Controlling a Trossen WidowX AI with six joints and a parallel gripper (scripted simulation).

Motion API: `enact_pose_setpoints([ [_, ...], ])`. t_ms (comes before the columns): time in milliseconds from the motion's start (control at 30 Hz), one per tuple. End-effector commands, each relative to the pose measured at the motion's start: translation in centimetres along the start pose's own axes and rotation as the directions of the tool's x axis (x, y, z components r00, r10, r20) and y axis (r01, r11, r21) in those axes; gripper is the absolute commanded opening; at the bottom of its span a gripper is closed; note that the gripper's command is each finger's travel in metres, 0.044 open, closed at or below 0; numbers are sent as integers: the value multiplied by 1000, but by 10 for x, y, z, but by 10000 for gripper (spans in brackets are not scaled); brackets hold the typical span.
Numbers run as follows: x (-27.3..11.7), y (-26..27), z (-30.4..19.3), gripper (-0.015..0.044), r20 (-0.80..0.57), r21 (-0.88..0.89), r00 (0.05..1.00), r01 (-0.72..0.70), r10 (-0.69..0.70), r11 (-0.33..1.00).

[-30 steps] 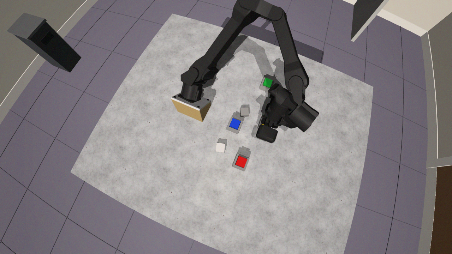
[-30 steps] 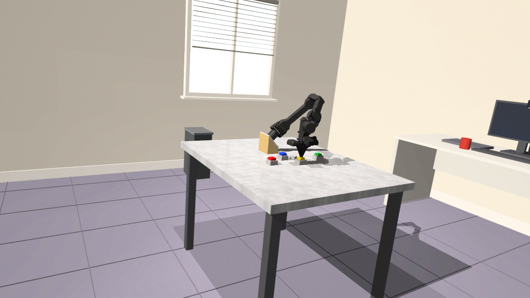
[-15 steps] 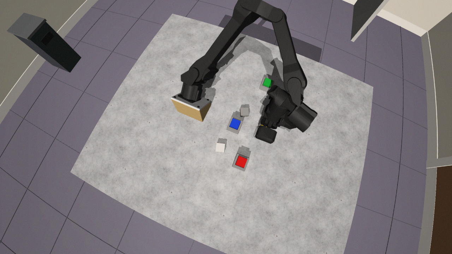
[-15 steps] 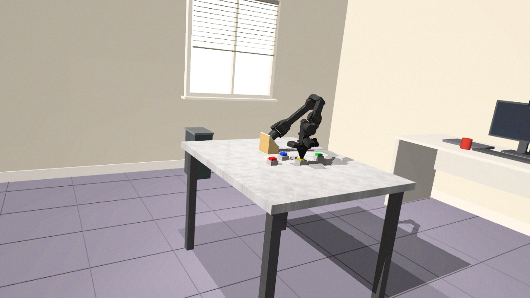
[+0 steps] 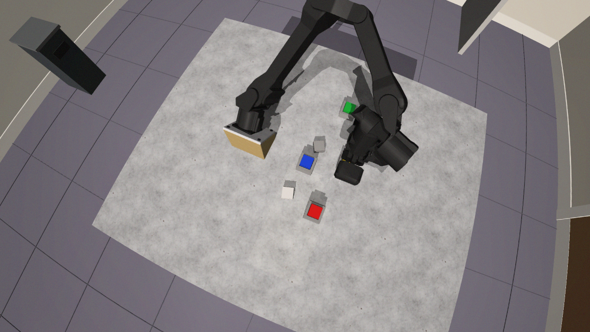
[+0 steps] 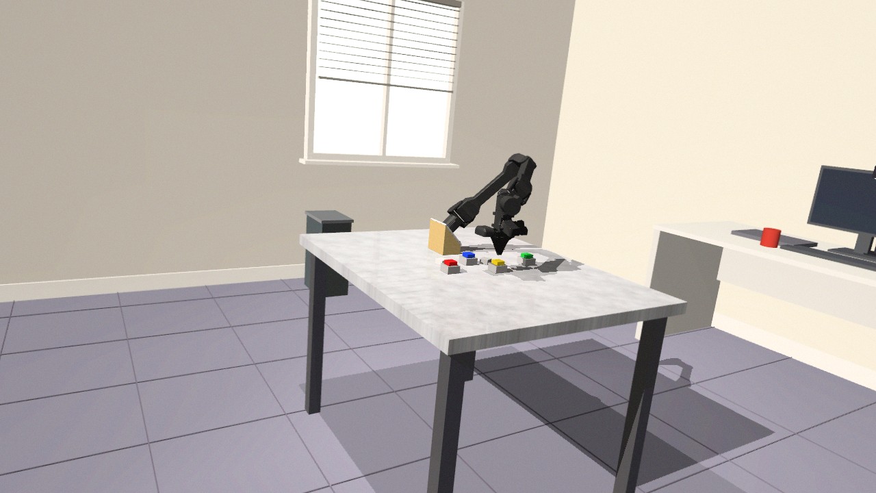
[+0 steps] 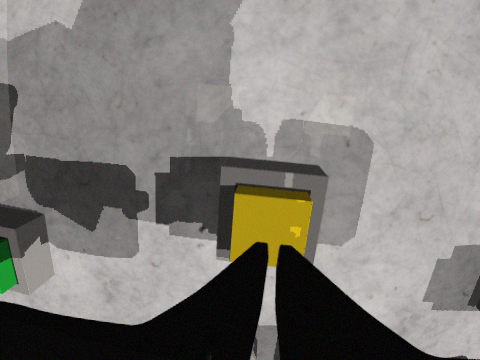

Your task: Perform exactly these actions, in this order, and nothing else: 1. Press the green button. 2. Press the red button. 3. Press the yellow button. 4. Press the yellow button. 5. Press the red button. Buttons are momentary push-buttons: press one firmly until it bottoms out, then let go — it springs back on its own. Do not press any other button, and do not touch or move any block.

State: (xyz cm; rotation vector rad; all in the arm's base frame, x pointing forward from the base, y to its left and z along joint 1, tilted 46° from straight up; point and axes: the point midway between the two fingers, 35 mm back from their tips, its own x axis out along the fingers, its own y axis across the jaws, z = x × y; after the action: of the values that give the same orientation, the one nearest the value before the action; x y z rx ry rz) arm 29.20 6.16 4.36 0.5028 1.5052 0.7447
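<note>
My gripper [image 6: 499, 253] [image 7: 271, 255] is shut and empty, pointing down with its tips a little above the yellow button [image 6: 497, 262] [image 7: 271, 215]. The yellow cap stands raised in its grey housing. In the top view the wrist hides the fingertips and nearly all of this button. The green button [image 5: 348, 107] [image 6: 526, 255] [image 7: 6, 275] is beyond it, at the left edge of the wrist view, with its cap raised. The red button [image 5: 314, 211] [image 6: 450, 262] sits on the other side of the yellow one, unobstructed and with its cap raised.
The blue button [image 5: 306, 161] [image 6: 468, 254] lies between the arm's wooden base block [image 5: 247, 143] [image 6: 442, 237] and the red and yellow buttons. A grey block [image 5: 319, 144] is close beside the blue button. A white block [image 5: 287, 192] lies between blue and red, off to one side.
</note>
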Motion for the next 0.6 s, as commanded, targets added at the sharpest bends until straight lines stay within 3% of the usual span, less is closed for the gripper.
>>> enact_pose_setpoints([
  [0, -8, 1, 0, 20, -8, -8, 1000, 2, -2, 1000],
  [167, -65, 1, 0, 20, -8, -7, 1000, 4, -4, 1000],
  [367, -68, -2, 0, 20, -8, -7, 1000, 5, -5, 1000],
  [567, -73, -105, -11, 20, -7, -4, 1000, 21, -21, 1000],
])
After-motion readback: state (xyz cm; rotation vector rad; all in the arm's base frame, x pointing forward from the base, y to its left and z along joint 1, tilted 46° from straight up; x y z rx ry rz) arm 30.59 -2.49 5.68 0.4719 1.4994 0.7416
